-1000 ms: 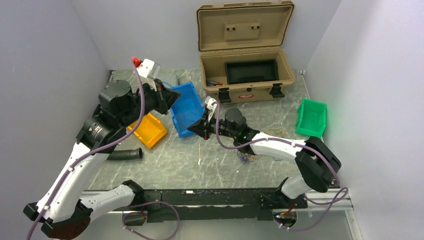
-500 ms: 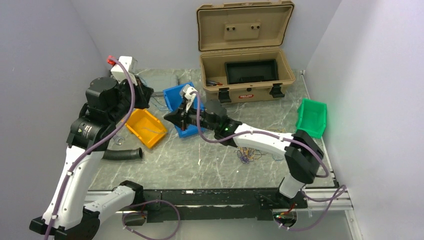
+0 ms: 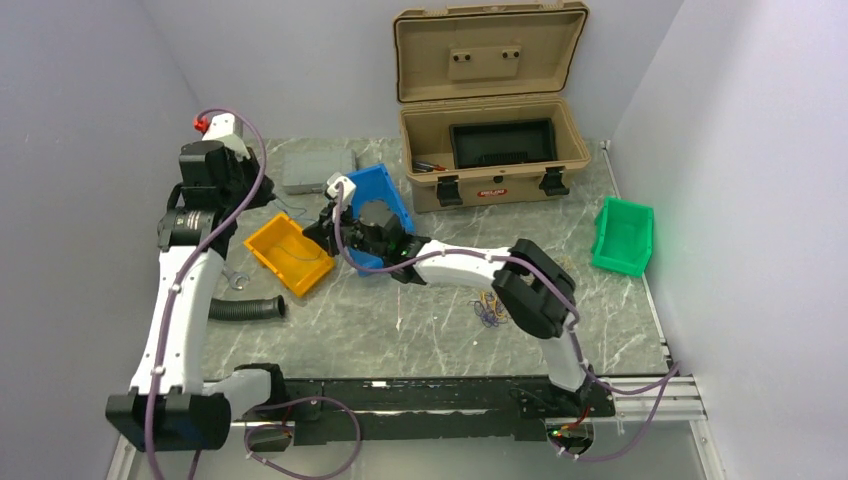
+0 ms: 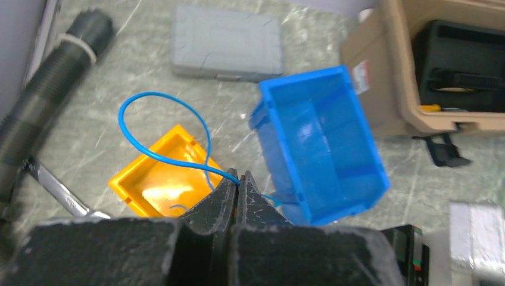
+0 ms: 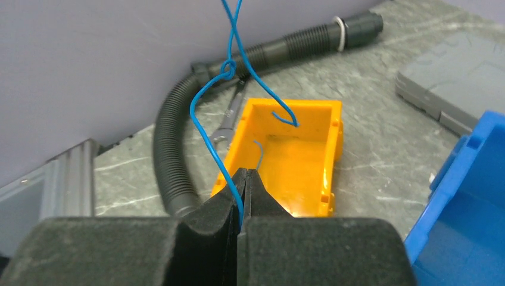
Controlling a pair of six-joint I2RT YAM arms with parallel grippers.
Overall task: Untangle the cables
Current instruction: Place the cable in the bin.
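Observation:
One thin blue cable (image 4: 178,161) runs between my two grippers above the yellow bin (image 3: 290,255). My left gripper (image 4: 239,177) is shut on one part of it, and the cable loops out over the yellow bin (image 4: 155,190). My right gripper (image 5: 245,173) is shut on another part; the blue cable (image 5: 228,68) rises from it, crosses itself in a small knot, and two loose ends hang into the yellow bin (image 5: 292,161). In the top view the left gripper (image 3: 268,197) is at the back left and the right gripper (image 3: 315,232) is beside the bin. The tangle of other cables (image 3: 492,310) lies on the table.
A blue bin (image 3: 390,190) sits tilted behind the right wrist. An open tan case (image 3: 490,150) stands at the back and a green bin (image 3: 622,235) at the right. A grey box (image 3: 315,170), a black corrugated hose (image 3: 245,308) and a wrench (image 3: 235,280) lie at the left.
Both arms have swung left. The right gripper has moved from the front of the blue bin to the yellow bin, and the left gripper has pulled back toward the left wall, both still holding the blue cable.

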